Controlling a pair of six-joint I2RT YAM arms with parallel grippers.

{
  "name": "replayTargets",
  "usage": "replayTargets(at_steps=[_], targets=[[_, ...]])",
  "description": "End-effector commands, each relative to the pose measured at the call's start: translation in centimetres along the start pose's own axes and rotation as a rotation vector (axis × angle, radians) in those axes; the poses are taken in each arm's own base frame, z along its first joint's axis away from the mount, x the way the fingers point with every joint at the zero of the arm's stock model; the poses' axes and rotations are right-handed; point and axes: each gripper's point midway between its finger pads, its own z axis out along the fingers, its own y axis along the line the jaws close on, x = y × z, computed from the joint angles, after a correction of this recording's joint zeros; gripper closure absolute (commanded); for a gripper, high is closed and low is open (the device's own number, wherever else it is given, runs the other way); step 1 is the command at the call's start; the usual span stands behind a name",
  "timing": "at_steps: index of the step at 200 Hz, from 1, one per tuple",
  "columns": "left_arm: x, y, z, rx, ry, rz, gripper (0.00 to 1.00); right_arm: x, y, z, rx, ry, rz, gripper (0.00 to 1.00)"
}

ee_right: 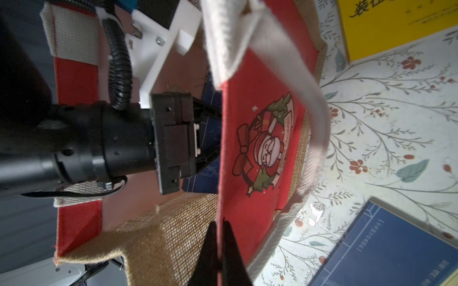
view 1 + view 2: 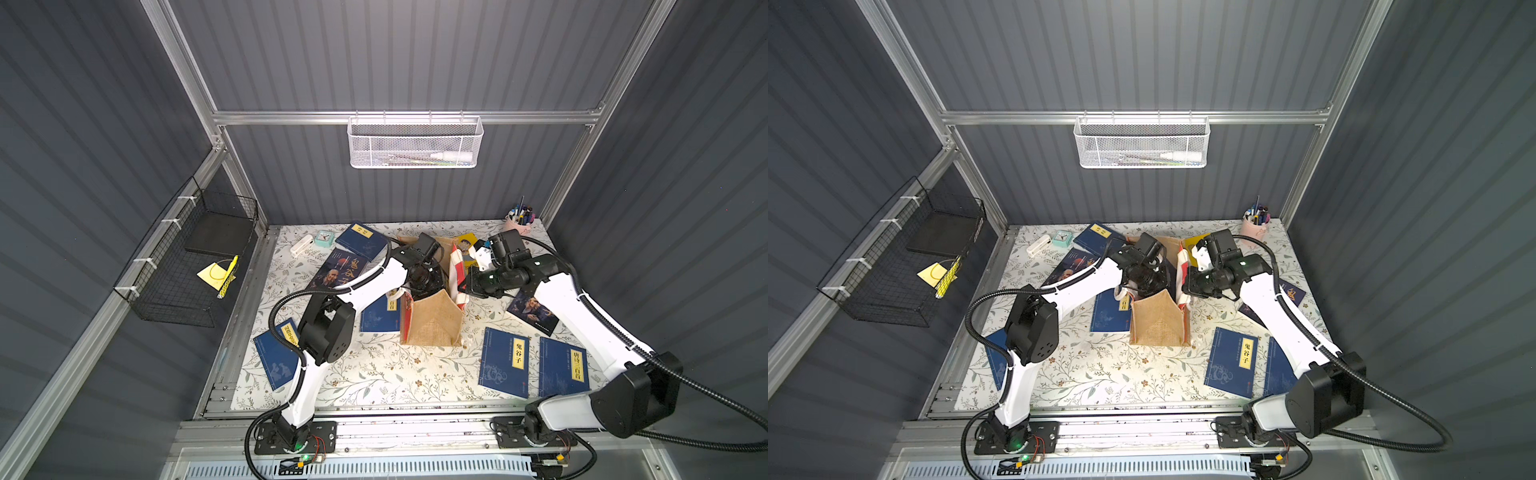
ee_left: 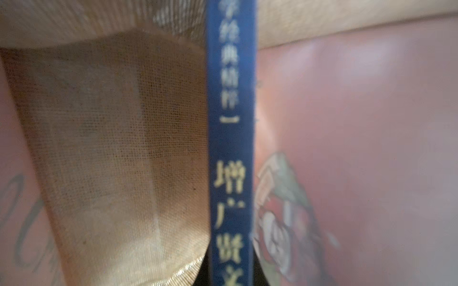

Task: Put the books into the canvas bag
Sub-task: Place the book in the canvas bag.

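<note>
The mouth of the canvas bag [image 2: 432, 320] is taken. My left gripper [image 1: 210, 135] sits in it, clamped on the held navy book [image 3: 231, 148], which stands edge-on between the burlap wall and the red panel, leaving only narrow slots either side (tight ones). My right gripper [image 1: 219, 237] pinches the red panel's rim, and a white handle [image 1: 314, 99] loops just beside it. In both top views the open room is the bare table [image 2: 374, 374] at lower centre, in front of the bag. A pair of navy books [image 2: 505, 361] lies flat at lower right. A lower-left navy book [image 2: 276, 361] sits partly under my left arm, and a fourth navy book [image 2: 378, 316] lies just left of the bag.
</note>
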Motion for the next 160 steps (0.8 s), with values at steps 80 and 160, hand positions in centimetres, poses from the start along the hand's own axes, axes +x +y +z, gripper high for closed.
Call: replayTargets(at_steps=[80, 160], targets=[[0.2, 3.8, 1.0, -0.150, 0.000, 0.087, 0.54, 0.5, -2.6, -0.9, 0.066, 0.009, 0.045, 0.93], [-3.2, -0.7, -9.4, -0.149, -0.168, 0.225, 0.28, -2.0, -4.9, -1.9, 0.098, -0.026, 0.067, 0.91]])
